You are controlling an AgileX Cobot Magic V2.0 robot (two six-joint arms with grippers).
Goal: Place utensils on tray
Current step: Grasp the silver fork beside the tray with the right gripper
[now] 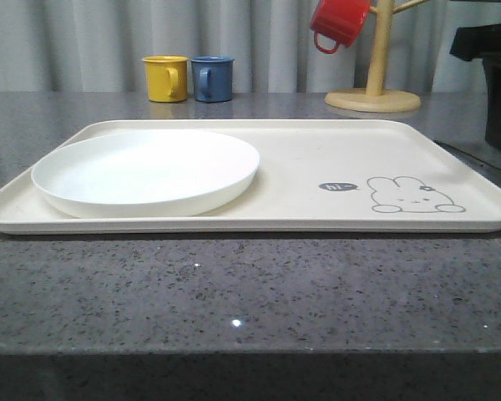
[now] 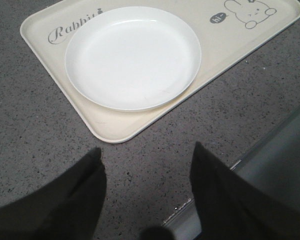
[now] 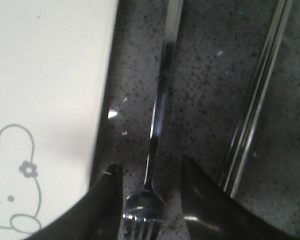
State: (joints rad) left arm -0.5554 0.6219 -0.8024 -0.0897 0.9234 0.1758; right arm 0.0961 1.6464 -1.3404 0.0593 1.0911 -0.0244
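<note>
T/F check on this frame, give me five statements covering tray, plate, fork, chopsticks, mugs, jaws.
1. The white plate sits on the tray. True.
2. The fork already lies on the tray. False: it lies on the countertop beside the tray's edge.
3. The right gripper has its jaws open, one on each side of the fork near its tines. True.
4. The chopsticks lie across the plate. False: they lie on the countertop, on the fork's far side from the tray.
5. The red mug stands next to the yellow mug. False: it hangs on the wooden mug tree; the blue mug stands beside the yellow one.
</note>
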